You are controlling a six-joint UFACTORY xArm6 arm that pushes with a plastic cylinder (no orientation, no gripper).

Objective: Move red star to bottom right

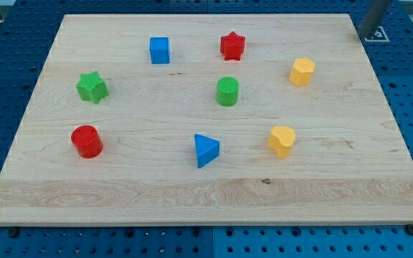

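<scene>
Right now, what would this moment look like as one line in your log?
task: red star to bottom right | star: near top, centre-right, not yet moved | my tip: top right corner, clear of all blocks | nearest: yellow block

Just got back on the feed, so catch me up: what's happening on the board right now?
Nothing is being pushed yet. My tip sits at the view's top right corner, just off the board, touching no block. The red star is near the view's top, right of the blue cube and above the green cylinder. It has not started toward the bottom right. The two yellow blocks lie between it and that corner.
</scene>
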